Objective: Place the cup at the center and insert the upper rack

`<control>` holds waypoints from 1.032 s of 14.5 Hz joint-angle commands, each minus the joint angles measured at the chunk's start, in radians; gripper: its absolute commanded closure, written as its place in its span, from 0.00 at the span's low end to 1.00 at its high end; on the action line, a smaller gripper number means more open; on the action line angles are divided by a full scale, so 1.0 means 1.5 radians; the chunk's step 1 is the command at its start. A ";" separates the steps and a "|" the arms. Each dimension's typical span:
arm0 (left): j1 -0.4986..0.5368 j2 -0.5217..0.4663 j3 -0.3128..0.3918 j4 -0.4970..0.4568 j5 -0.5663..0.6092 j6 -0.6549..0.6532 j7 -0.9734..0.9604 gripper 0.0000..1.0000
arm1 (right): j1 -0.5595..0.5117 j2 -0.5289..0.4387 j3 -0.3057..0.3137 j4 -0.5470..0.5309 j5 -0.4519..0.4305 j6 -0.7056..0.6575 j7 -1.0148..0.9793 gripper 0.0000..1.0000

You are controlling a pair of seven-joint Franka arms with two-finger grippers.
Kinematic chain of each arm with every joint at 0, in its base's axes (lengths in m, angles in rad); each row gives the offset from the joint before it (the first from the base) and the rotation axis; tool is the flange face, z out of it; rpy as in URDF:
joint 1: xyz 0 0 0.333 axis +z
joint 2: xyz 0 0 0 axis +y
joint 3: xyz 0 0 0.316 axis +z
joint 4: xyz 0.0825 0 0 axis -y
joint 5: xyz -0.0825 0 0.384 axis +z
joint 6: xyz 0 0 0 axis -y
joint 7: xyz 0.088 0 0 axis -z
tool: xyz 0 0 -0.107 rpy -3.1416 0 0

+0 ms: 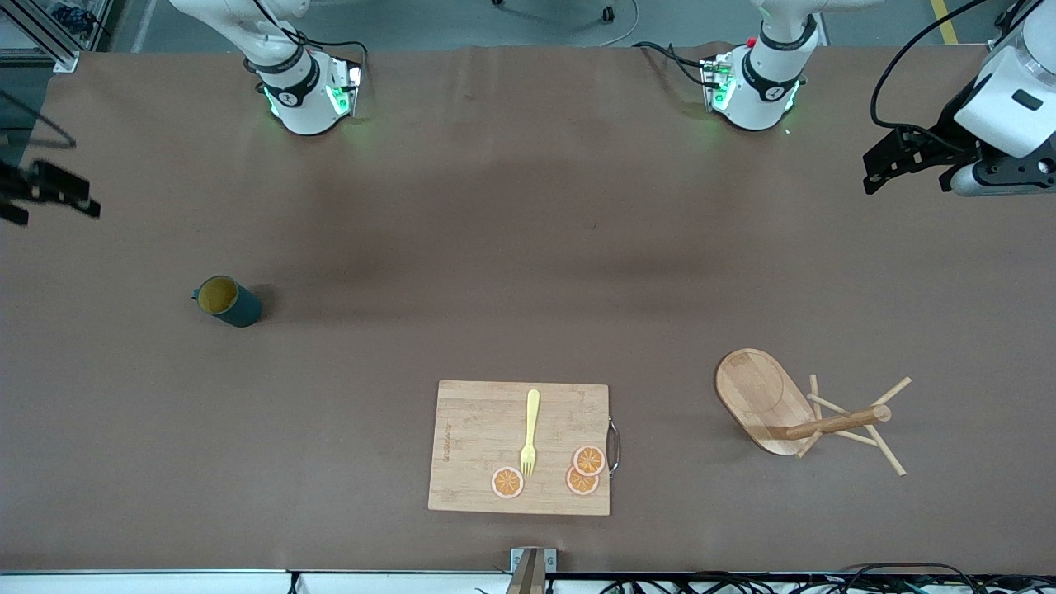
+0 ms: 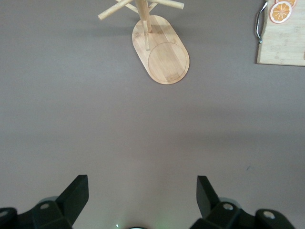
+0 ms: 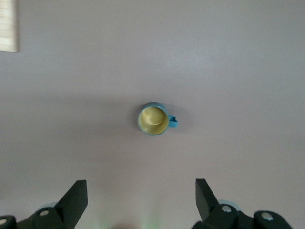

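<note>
One dark teal mug with a yellow inside [image 1: 228, 301] stands upright toward the right arm's end of the brown table [image 1: 528, 247]. One light wooden mug tree [image 1: 804, 415] stands upright toward the left arm's end, beside one bamboo cutting board [image 1: 478, 445] carrying one yellow fork [image 1: 530, 431] and three orange slices [image 1: 589, 459]. Left pincer [image 2: 143, 198] and right pincer [image 3: 141, 198] hang open, empty, above bare table.

I see bare table all round the upright cup [image 1: 228, 301] toward the right arm's end, open centre, only the cutting board [image 1: 520, 448] nearer the camera, the standing upper rack [image 1: 804, 414] beside it.
</note>
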 commanded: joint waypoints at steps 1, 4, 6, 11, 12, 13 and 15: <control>0.003 0.003 -0.002 0.010 -0.004 -0.012 0.004 0.00 | -0.037 0.080 0.006 0.009 0.011 0.036 -0.001 0.00; 0.003 0.008 -0.002 0.008 -0.004 -0.010 0.003 0.00 | -0.036 0.088 0.007 -0.132 0.011 0.184 -0.027 0.00; 0.003 0.010 -0.002 0.007 -0.004 -0.009 0.003 0.00 | -0.036 0.091 0.008 -0.221 0.012 0.297 -0.115 0.00; 0.002 0.014 -0.003 0.005 -0.004 -0.010 0.003 0.00 | -0.037 0.129 0.011 -0.350 0.012 0.493 -0.186 0.00; 0.001 0.013 -0.003 0.003 -0.004 -0.010 0.003 0.00 | -0.040 0.138 0.011 -0.352 0.012 0.499 -0.193 0.00; 0.002 0.012 -0.004 0.002 -0.004 -0.010 0.003 0.00 | -0.040 0.141 0.011 -0.361 0.012 0.506 -0.194 0.00; 0.002 0.011 -0.005 -0.003 -0.004 -0.010 0.003 0.00 | -0.039 0.141 0.011 -0.387 0.012 0.528 -0.196 0.02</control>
